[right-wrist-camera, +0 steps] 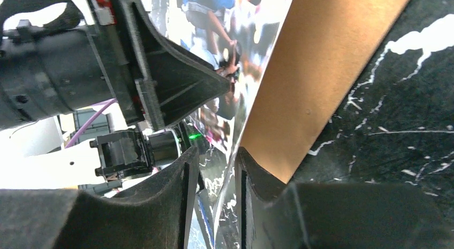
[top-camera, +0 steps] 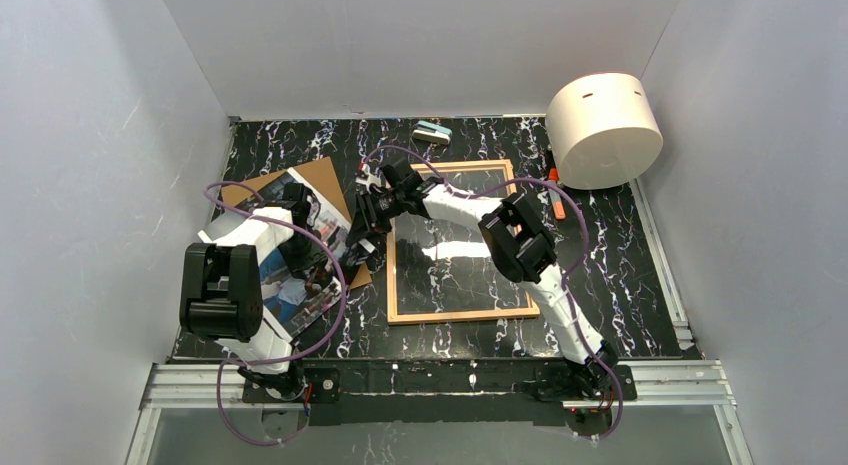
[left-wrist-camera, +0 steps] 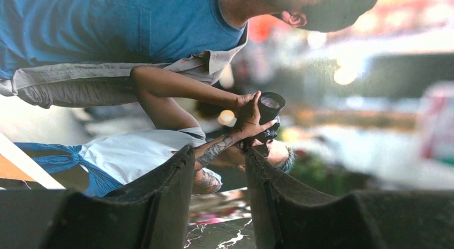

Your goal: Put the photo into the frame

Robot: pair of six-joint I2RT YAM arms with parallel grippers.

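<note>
Nearest me are my two arms, one on each side, each trailing one purple cable. The left gripper [left-wrist-camera: 217, 152] is down on the one photo [top-camera: 300, 295]. Its jaws are parted by a narrow gap, and through that gap I see only the print's picture and marble. From the right wrist camera, one of the left fingertips [right-wrist-camera: 222, 87] touches the print's face.

The photo lies picture side up on the left of the black marble table [top-camera: 620, 285]. It rests on a single brown cardboard board [top-camera: 322, 177] that shows past its far and right edges.

The right gripper [right-wrist-camera: 214, 155] has reached across to the photo's right edge. Its fingers stand slightly apart and the edge of the print runs into the gap. I cannot tell whether they pinch it.

The one frame [top-camera: 460, 314] lies flat just right of the board, pane up, with the right forearm crossing over its far left corner.

At the far edge sits one small grey-and-teal block [top-camera: 433, 133]. At the far right there is one white cylinder [top-camera: 605, 130] on its side, with one orange marker [top-camera: 556, 200] beside it.
</note>
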